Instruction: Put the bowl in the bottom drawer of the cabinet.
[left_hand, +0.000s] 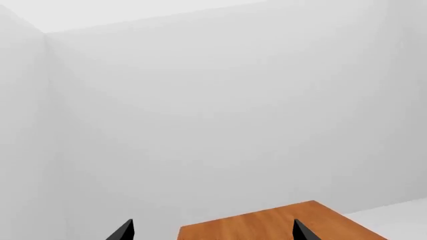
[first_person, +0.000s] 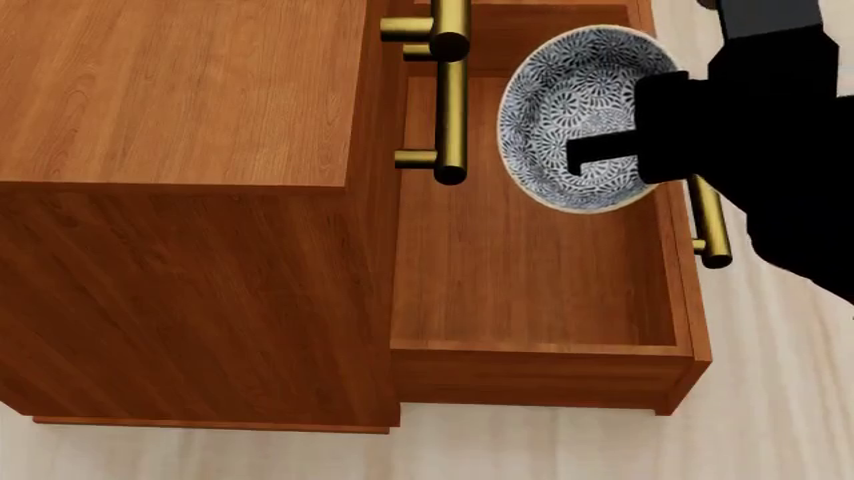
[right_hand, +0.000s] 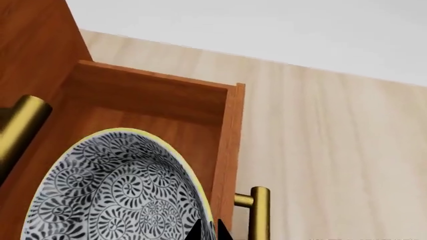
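Drawer (first_person: 534, 290) of reddish-brown wood, the cabinet's (first_person: 174, 200) lowest, stands pulled open, with the small round white bowl (first_person: 567, 110) patterned in blue-grey flowers held tilted above its inside. The black right gripper (first_person: 587, 160) pinches the bowl's rim. The left gripper (left_hand: 210, 231) hangs spread, empty, facing a white wall (left_hand: 233, 110).

Pale wood tabletop (first_person: 801, 400) carries cabinet (first_person: 174, 200); bottom drawer (first_person: 534, 290) pulled open below right gripper (first_person: 587, 160).
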